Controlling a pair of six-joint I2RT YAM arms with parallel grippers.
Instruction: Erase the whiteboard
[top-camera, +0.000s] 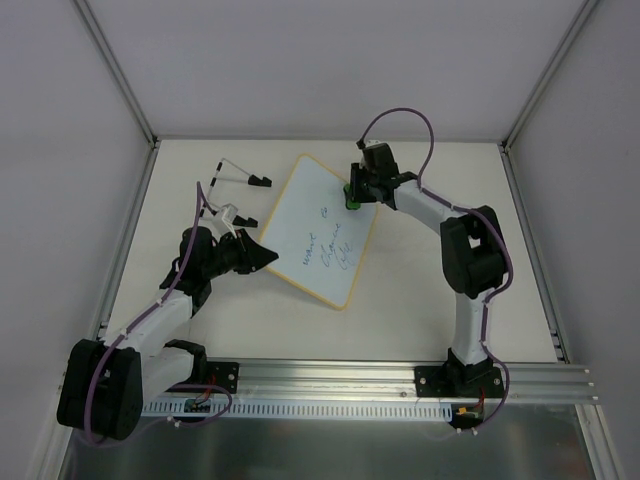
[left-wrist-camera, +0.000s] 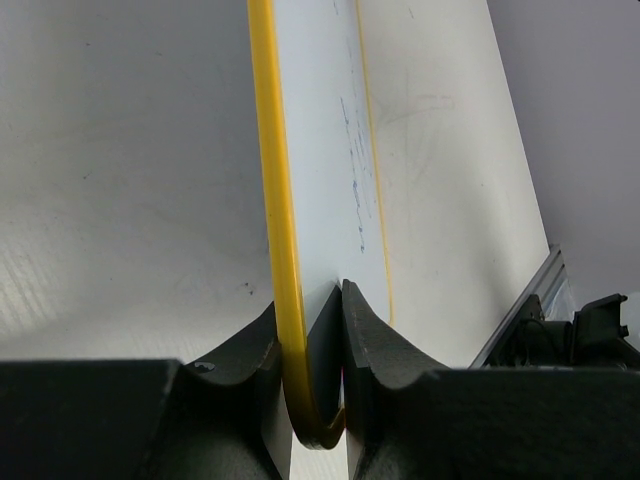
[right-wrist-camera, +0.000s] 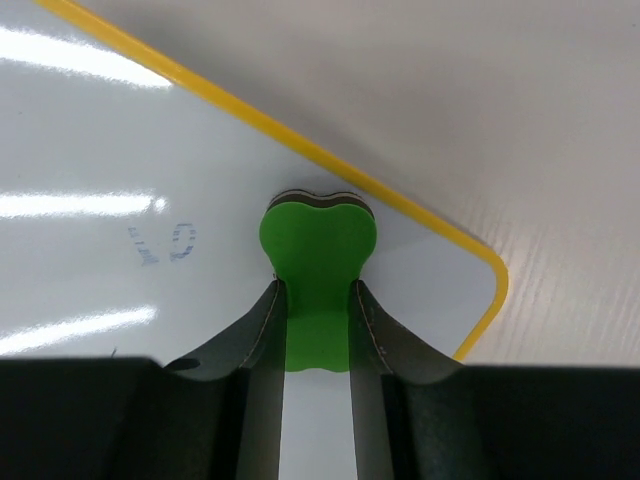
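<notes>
The whiteboard (top-camera: 320, 230) lies tilted on the table, white with a yellow rim and blue handwriting (top-camera: 328, 248) in its lower half. My left gripper (top-camera: 268, 257) is shut on the board's left edge; the left wrist view shows the yellow rim (left-wrist-camera: 285, 250) clamped between the jaws of the left gripper (left-wrist-camera: 318, 330). My right gripper (top-camera: 354, 192) is shut on the green eraser (top-camera: 353, 195) and holds it on the board near its top right corner. In the right wrist view the right gripper (right-wrist-camera: 316, 300) presses the eraser (right-wrist-camera: 318, 250) on the board (right-wrist-camera: 100, 240) beside faint blue marks (right-wrist-camera: 165, 243).
A bent wire stand with black feet lies on the table left of the board, behind my left arm. White enclosure walls stand at the sides and back. An aluminium rail (top-camera: 400, 378) runs along the near edge.
</notes>
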